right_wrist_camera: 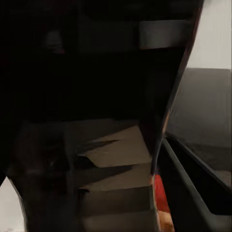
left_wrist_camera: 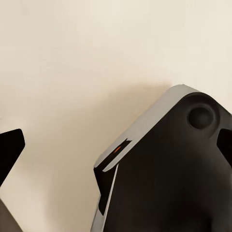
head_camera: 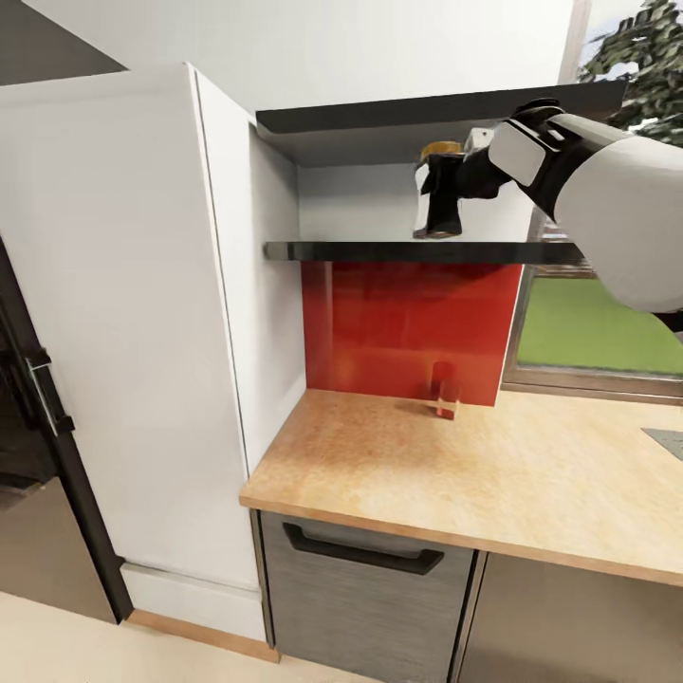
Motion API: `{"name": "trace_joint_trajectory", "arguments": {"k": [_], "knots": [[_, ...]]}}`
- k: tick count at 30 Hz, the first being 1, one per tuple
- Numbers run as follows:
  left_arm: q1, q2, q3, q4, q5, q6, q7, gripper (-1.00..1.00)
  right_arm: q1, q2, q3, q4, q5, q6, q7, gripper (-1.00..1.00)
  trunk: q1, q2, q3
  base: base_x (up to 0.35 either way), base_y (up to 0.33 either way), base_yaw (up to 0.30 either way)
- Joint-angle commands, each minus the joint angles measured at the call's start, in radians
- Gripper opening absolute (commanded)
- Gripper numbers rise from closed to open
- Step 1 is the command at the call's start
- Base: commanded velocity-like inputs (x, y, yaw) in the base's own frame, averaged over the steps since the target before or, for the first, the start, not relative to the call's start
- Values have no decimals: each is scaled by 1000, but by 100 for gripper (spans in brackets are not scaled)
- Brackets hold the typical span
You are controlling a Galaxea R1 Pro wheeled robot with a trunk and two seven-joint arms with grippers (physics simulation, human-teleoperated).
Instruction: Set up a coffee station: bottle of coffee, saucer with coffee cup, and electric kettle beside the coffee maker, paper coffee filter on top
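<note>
In the head view the thick white forearm of the right arm [head_camera: 621, 228] fills the upper right corner, nearest the camera, and reaches leftward to the black right gripper [head_camera: 438, 194], whose fingers are pressed against the small dark, near-black bottle of coffee with a flared base and gold-yellow cap [head_camera: 437, 211]. The bottle stands upright with its base on the front edge of the lower dark shelf board [head_camera: 379, 251], under the upper dark shelf board [head_camera: 379, 119], in the white-walled niche. Below the shelf a glossy red backsplash panel [head_camera: 408, 327] runs down to the long light beige wood-grain kitchen countertop [head_camera: 455, 474], and a small red shaker [head_camera: 445, 391] stands on that worktop just in front of the panel. Under the worktop sits a dark grey drawer front with a black recessed handle [head_camera: 365, 555]. A tall white cabinet [head_camera: 123, 332] stands to the left, and a window showing green grass [head_camera: 593, 327] lies to the right. In the right wrist view the dark bottle body [right_wrist_camera: 87, 121] is very close between the fingers, with the dark shelf edge [right_wrist_camera: 193, 188] beside it. In the left wrist view a black and grey robot part [left_wrist_camera: 169, 174] lies over a pale cream floor [left_wrist_camera: 72, 72]; two dark fingertips of the left gripper show, one at each side edge, and I cannot tell whether that pincer is spread or closed.
</note>
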Motion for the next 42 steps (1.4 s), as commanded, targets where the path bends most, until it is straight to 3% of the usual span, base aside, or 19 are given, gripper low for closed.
{"name": "trace_joint_trajectory", "arguments": {"k": [1, 2, 6, 10, 11, 18, 26, 30, 32, 35, 36, 39, 42], "knots": [[0, 0, 6, -2, 4, 1, -7, 100, -2, -8, -4, 1, -18, 17, 37, -100, 0, -1, -1, -24, 0, 0], [1, 0, 6, -2, 4, 1, -6, 100, -2, -20, -5, 0, -68, 63, 99, -100, 0, -1, -1, -10, 0, 0], [1, 0, 6, -3, 4, 2, -7, 100, -2, -34, -4, -3, -107, 153, 207, -100, 0, -1, -1, -4, 0, 0], [1, 0, 6, -3, 4, 2, -7, 100, -2, -44, -3, -7, -114, 250, 376, -100, 0, -1, -1, 0, 0, 0], [1, 0, 6, -3, 4, 2, -7, 100, -2, -45, -1, -13, -113, 287, 449, -100, 0, -1, -1, 0, 0, 0], [0, 0, 6, -3, 4, 2, -8, 100, -2, -43, 23, -20, -102, 384, 696, -100, 0, -1, -1, 0, 0, 0], [0, 0, 5, -4, 3, 3, -8, 100, -2, -22, 220, -17, -92, 380, 1005, -100, 0, -1, -1, 0, 0, 0], [0, 0, 5, -6, 3, 4, -8, 100, 1, -20, 246, -4, -92, 320, 1048, -100, 0, -1, -1, 0, 0, 0], [0, 0, 5, -17, -1, 4, -8, 100, 31, -21, 251, -1, -91, 261, 1059, -100, 0, -1, -1, 0, 0, 0], [0, 0, 5, -27, -5, 4, -8, 100, 51, -18, 252, 0, -91, 230, 1062, -100, 0, -1, -1, 0, 0, 0], [0, 3, 4, -33, -37, 0, -8, 100, 74, 53, 254, 0, -65, 219, 1062, -100, 0, -1, -1, 0, 0, 0], [1, 11, 3, -32, -57, -5, -8, 100, 100, 77, 254, 0, -57, 218, 1092, -100, 0, -1, -1, 0, 0, 0], [0, 11, 3, -35, -58, -6, -8, 100, 108, 73, 254, 0, -56, 221, 1101, -100, 0, -1, -1, 0, 0, 0]]}}
